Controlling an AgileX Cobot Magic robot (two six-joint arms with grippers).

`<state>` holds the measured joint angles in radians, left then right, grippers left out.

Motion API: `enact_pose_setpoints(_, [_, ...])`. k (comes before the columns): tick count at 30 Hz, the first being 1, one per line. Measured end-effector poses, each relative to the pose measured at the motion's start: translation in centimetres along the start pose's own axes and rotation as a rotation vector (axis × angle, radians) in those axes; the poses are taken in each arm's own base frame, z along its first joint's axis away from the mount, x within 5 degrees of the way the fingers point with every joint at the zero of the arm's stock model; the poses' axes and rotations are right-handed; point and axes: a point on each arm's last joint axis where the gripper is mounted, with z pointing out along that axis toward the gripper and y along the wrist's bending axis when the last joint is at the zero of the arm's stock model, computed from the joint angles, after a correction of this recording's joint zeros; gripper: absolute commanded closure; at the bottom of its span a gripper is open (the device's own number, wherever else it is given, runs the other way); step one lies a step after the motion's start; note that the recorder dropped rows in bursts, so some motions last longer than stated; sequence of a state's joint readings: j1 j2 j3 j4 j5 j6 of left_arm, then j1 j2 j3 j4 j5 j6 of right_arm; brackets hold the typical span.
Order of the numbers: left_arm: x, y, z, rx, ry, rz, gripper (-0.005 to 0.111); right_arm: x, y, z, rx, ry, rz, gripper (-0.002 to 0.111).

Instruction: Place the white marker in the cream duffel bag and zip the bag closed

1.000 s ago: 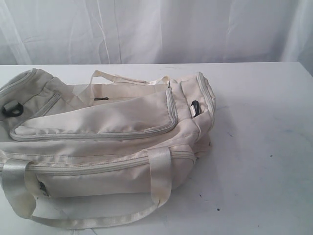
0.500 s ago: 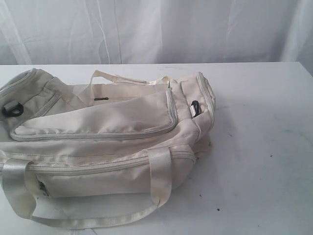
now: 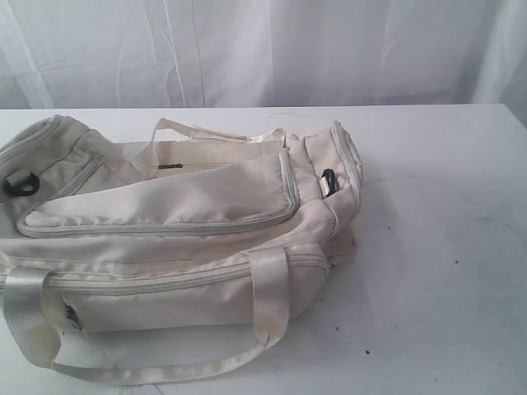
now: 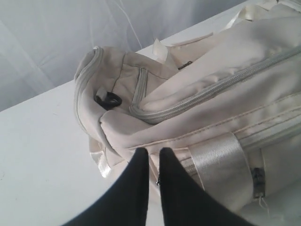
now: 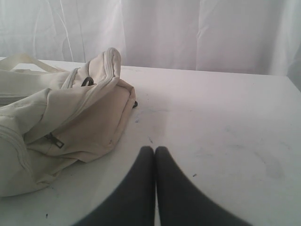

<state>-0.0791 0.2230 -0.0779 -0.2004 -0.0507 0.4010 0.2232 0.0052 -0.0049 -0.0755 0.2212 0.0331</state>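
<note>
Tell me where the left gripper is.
In the left wrist view, the left gripper is at the cream duffel bag's lower front edge, between the black strap ring and the glossy handle strap.

White desk before a white curtain, exterior view. The curtain hangs in soft vertical folds across the whole rear of the scene and meets the desk's far edge along a straight line. The desk top is matt and carries scattered small dark specks; a faint grey smudge shows in the right wrist view. Light is even and diffuse, with only weak shadows.
</note>
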Motion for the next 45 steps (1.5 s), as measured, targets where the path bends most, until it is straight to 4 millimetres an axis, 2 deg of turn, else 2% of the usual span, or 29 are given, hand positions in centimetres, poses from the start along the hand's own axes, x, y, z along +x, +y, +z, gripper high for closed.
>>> enact_pose_setpoints(5, [1.3,-0.2,-0.1,-0.034,-0.047,-0.057,0.091,0.0,0.0,0.0,0.000,0.000,0.000,0.108])
enact_pose_setpoints(24, [2.0,-0.4,-0.2,-0.022,-0.007,-0.255,0.091,0.0,0.0,0.0,0.000,0.000,0.000,0.108])
enact_pose_setpoints(33, [2.3,-0.5,-0.3,-0.014,0.024,-0.257,0.091,0.0,0.0,0.0,0.000,0.000,0.000,0.108])
enact_pose_setpoints(45, [1.8,-0.2,-1.2,-0.066,-0.089,-0.232,0.091,0.0,0.0,0.0,0.000,0.002,0.000,0.108])
